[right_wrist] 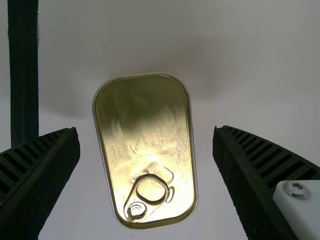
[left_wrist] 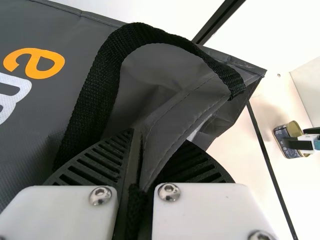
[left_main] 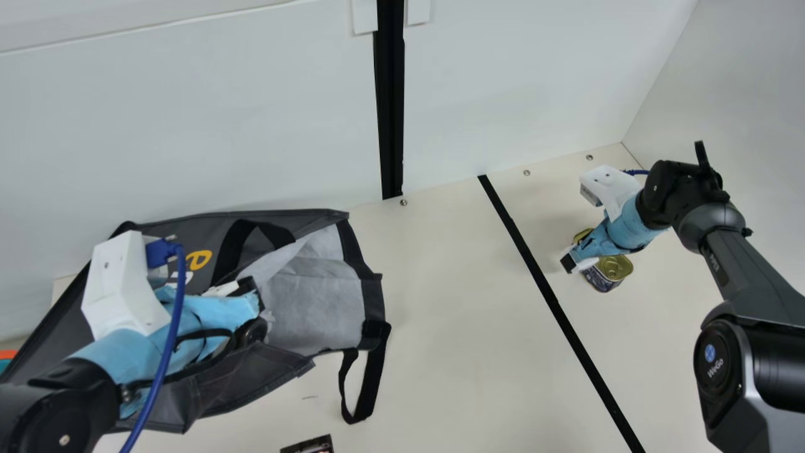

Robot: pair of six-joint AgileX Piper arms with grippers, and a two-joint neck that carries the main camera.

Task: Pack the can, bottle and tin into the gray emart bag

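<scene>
My left gripper [left_main: 250,294] is at the opening of the gray emart bag [left_main: 220,396], which lies on its side with its mouth toward the table's middle. In the left wrist view the left gripper [left_wrist: 135,150] is shut on the bag's fabric edge [left_wrist: 175,135], beside a black handle. My right gripper [left_main: 575,257] is low over the gold-lidded tin [left_main: 613,268] on the right part of the table. The right wrist view has the right gripper [right_wrist: 146,137] open, its fingers on opposite sides of the tin [right_wrist: 145,130], apart from it.
A black line [left_main: 547,289] crosses the table between bag and tin. One bag handle [left_main: 371,377] trails on the tabletop. A small dark item [left_main: 309,444] lies at the near edge. White walls [left_main: 251,113] stand behind and at the right.
</scene>
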